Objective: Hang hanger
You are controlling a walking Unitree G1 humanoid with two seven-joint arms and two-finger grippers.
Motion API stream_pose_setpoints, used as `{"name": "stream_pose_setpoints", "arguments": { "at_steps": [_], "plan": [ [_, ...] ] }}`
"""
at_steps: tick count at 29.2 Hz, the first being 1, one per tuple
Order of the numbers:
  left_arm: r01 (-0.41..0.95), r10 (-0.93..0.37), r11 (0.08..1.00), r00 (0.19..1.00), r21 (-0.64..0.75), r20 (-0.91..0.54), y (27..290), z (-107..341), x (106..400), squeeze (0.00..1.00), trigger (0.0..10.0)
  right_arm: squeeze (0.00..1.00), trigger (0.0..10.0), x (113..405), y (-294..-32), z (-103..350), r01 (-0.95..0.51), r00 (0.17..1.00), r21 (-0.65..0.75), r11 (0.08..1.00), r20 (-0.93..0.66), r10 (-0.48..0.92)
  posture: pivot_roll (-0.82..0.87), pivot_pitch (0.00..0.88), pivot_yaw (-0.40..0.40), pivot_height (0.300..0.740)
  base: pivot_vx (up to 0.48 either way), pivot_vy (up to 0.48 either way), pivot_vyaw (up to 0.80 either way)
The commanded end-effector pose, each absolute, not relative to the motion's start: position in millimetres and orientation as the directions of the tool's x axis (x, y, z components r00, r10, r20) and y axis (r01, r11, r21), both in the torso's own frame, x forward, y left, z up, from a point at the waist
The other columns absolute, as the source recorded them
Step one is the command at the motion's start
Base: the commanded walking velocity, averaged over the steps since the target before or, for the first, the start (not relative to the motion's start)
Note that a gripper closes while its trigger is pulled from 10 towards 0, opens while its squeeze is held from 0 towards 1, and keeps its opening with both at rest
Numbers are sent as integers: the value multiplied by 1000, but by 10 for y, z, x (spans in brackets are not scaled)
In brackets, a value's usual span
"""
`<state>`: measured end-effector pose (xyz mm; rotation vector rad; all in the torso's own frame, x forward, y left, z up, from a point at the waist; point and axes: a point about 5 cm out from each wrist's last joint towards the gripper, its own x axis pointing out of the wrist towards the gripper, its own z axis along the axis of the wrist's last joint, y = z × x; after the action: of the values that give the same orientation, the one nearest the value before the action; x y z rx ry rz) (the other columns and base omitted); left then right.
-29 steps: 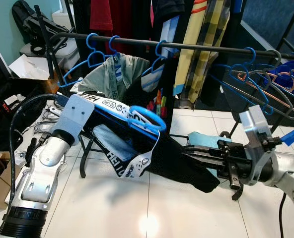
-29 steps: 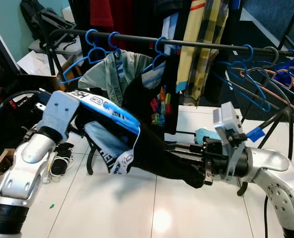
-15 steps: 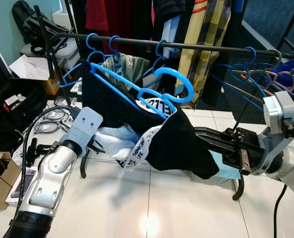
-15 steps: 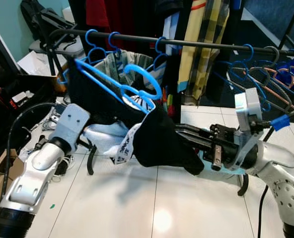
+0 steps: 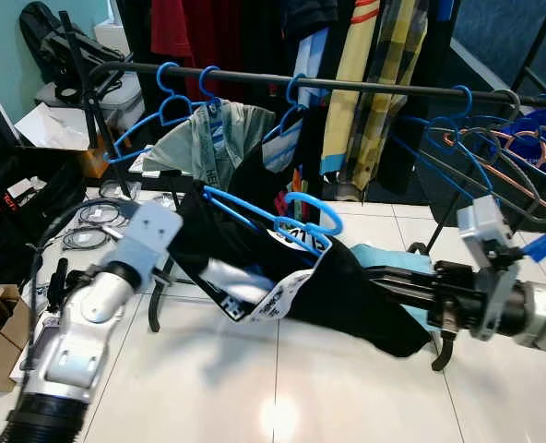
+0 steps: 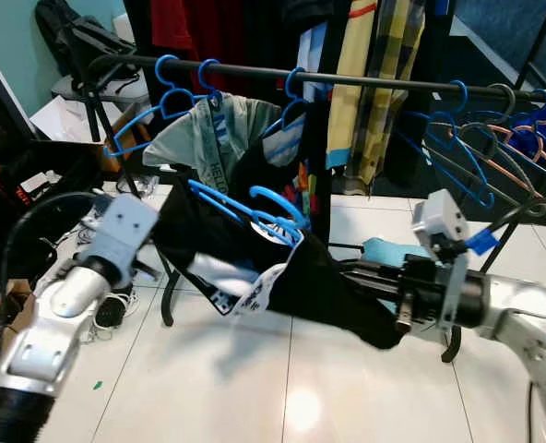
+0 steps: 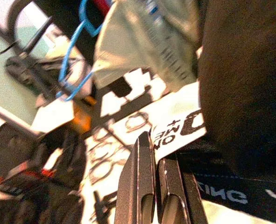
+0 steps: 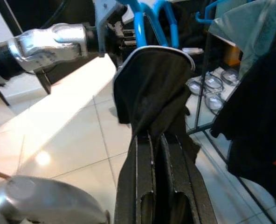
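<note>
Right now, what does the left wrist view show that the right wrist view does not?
Left wrist view: the left gripper, its fingers closed together beside a white printed band.

Right wrist view: the left arm across the tiles, the blue hanger rising from the garment's collar, and the right gripper shut on the black cloth.

Both: the black garment close to the fingers, cables coiled on the floor, a grey-green shirt hanging on a blue hanger, and white floor tiles.
</note>
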<state>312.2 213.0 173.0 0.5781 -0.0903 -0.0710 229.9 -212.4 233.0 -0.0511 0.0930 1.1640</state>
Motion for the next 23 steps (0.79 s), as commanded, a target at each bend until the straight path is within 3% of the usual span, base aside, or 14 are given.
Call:
{"name": "stream_pose_setpoints", "arguments": {
  "at_steps": [1, 7, 10, 14, 23],
  "plan": [
    [9, -49, 821, 997, 571, 54, 2238, 1708, 3123, 0, 5294, 0, 0, 2212, -2087, 2434, -941, 337, 15, 337, -31, 941, -59, 85, 39, 740, 0, 0, 0],
    [19, -54, 816, 998, 578, 43, 2218, 1666, 3119, 0, 5255, 0, 0, 2152, -2035, 2473, -960, 280, 35, 279, 20, 960, -59, 84, 41, 740, 0, 0, 0],
    [31, -66, 814, 997, 580, 39, 2171, 1633, 3116, 0, 5333, 0, 0, 2154, -2048, 2261, -954, 284, 51, 297, -170, 943, -64, 80, 38, 740, 0, 0, 0],
    [31, -70, 815, 997, 579, 45, 2155, 1637, 3121, 0, 5490, 0, 0, 2156, -2067, 2169, -950, 285, 54, 309, -265, 921, -64, 77, 38, 740, 0, 0, 0],
    [30, -77, 815, 995, 578, 57, 2134, 1648, 3136, 0, 5608, 0, 0, 2138, -2082, 2131, -945, 285, 72, 319, -298, 911, -62, 76, 40, 740, 0, 0, 0]
  ]
}}
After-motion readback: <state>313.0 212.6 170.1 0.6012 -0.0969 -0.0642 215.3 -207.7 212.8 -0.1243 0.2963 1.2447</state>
